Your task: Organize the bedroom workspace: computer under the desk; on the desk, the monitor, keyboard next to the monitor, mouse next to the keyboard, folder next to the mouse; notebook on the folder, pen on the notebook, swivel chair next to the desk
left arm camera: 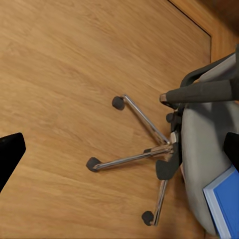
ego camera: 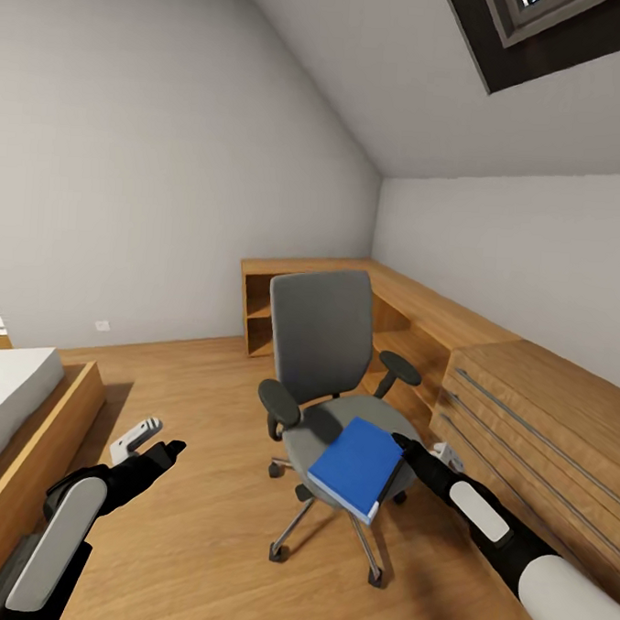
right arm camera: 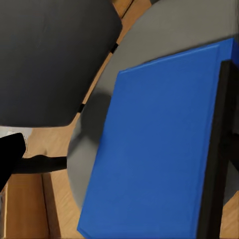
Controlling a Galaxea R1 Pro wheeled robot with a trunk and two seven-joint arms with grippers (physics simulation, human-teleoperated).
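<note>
Head view: an attic bedroom with grey walls, a sloped ceiling and a wooden plank floor (ego camera: 205,377). In the middle stands the swivel chair (ego camera: 321,347), grey seat and back, black armrests, chrome star base on casters. The folder (ego camera: 355,466), a thin bright blue rectangle with a pale edge, lies on the seat's front, overhanging the edge. The right gripper (ego camera: 400,462), black, reaches in from the lower right and touches the folder's right edge; whether it clamps the folder cannot be told here. The left gripper (ego camera: 160,443) hangs over bare floor to the chair's left, well apart from it, its fingers looking spread. A light wooden dresser (ego camera: 532,425) with long drawers runs along the right wall, and a low wooden bed frame (ego camera: 36,440) sits at the left edge.

Left wrist view: the chair's chrome legs (left arm camera: 144,152) and black casters rest on the floor; one blue folder corner (left arm camera: 226,204) shows on the grey seat. Black fingertips (left arm camera: 10,152) stand wide apart.

Right wrist view: the blue folder (right arm camera: 159,149) lies close on the grey seat, a dark strip along one long edge. Its grip cannot be judged.
</note>
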